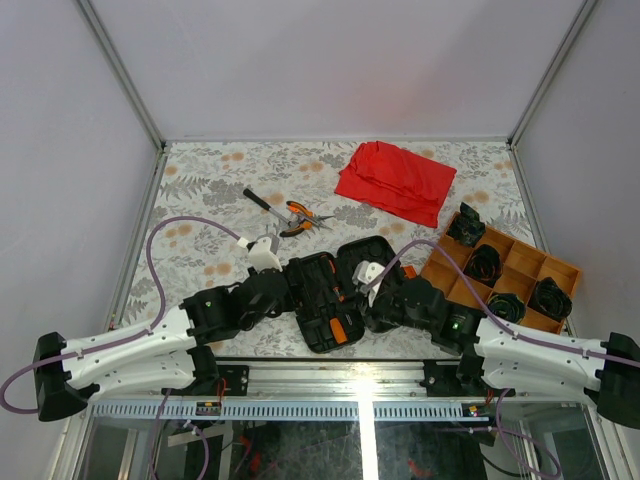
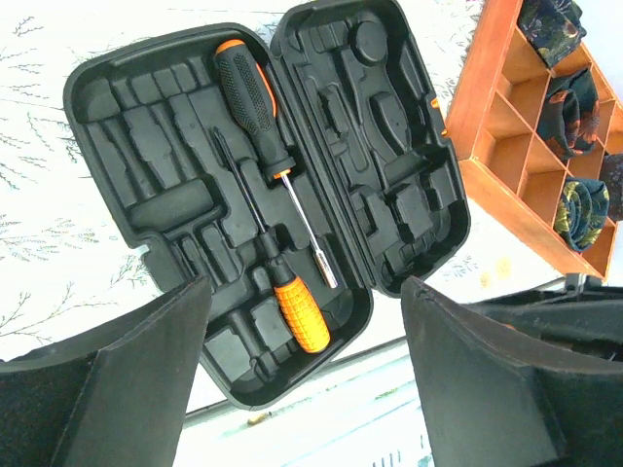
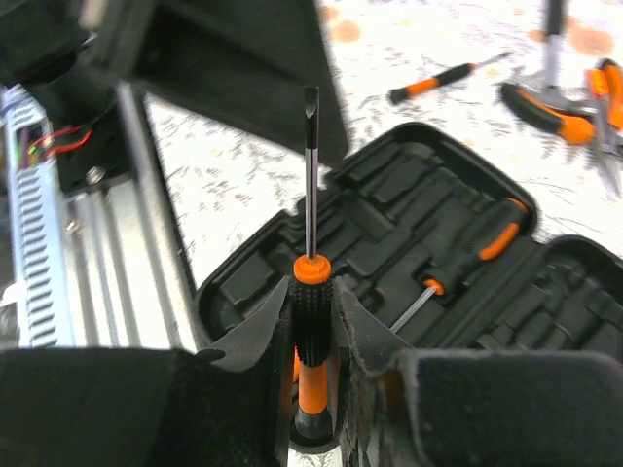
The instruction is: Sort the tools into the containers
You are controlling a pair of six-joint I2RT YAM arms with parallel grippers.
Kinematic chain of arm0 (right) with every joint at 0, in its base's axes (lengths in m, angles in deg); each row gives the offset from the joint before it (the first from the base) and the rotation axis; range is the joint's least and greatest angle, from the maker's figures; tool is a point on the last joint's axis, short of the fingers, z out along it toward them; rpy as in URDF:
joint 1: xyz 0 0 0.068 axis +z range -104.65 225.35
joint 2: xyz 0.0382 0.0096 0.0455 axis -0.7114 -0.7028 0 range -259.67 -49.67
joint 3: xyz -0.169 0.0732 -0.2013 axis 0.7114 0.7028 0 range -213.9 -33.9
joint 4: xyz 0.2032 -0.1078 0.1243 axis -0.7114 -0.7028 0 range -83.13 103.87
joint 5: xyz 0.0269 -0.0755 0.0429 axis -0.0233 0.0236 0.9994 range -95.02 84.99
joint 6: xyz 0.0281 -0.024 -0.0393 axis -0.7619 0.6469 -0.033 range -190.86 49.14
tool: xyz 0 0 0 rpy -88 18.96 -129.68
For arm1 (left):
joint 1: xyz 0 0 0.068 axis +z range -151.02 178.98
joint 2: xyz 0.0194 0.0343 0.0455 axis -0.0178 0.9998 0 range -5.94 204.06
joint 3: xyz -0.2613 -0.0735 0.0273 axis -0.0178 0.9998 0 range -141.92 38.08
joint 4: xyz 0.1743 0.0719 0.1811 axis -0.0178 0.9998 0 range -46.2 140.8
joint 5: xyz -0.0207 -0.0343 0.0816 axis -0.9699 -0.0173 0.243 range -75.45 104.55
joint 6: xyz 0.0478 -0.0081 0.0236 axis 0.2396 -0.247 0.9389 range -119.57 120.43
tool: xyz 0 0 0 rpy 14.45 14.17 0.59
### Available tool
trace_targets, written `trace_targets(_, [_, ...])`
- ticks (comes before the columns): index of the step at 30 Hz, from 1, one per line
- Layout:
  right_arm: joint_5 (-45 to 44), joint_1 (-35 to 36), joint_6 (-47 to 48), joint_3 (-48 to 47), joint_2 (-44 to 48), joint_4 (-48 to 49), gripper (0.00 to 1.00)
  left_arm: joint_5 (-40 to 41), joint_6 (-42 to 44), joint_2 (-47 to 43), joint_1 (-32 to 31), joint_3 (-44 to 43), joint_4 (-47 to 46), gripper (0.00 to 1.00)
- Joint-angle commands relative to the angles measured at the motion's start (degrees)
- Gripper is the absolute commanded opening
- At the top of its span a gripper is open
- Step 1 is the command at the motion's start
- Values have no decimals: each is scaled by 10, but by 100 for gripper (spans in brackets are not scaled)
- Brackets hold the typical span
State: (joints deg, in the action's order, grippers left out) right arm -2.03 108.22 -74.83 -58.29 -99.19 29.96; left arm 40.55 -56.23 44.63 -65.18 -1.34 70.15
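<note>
Left wrist view: tool case (image 2: 117, 117) lies open flat, both moulded halves up. Two drivers are seated in its left half: a black-handled driver (image 2: 248, 97) and, beside it, an orange-handled screwdriver (image 2: 297, 313), with their shafts roughly parallel. Left gripper (image 2: 304, 292) hovers over the case's near edge with its fingers (image 2: 127, 370) spread wide and nothing between them.

Right wrist view: right gripper (image 3: 313, 336) is clamped narrow on the handle of a slim screwdriver (image 3: 311, 195), above the open case with the shaft pointing away from the wrist.

Beyond the case, on the patterned table: orange-handled pliers (image 1: 300, 215), with a black-handled tool (image 1: 258, 200) against or just beside them; cannot tell which. A small screwdriver (image 3: 438, 83) lies near those. Red cloth (image 1: 395, 180) sits farther back. Wooden tray (image 2: 472, 88) with compartments stands just right of the case.
</note>
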Motion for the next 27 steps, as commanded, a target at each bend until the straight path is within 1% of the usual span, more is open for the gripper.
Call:
trace_targets(1, [124, 11, 73, 11, -8, 40, 4, 1, 21, -1, -2, -18, -19, 77])
trace_targets(4, [147, 21, 113, 12, -10, 18, 7, -11, 33, 3, -2, -17, -31, 77])
trace_targets(7, [162, 29, 175, 12, 2, -10, 8, -24, 39, 8, -2, -18, -41, 77])
trace_targets(14, [161, 33, 334, -5, 12, -95, 3, -57, 64, 17, -2, -19, -82, 77])
trace_targets(21, [116, 33, 509, -43, 14, -207, 0, -143, 120, 41, -2, -28, -156, 76])
trace_targets(27, [81, 32, 584, -56, 29, -242, 0, -206, 167, 69, -2, -37, -178, 68])
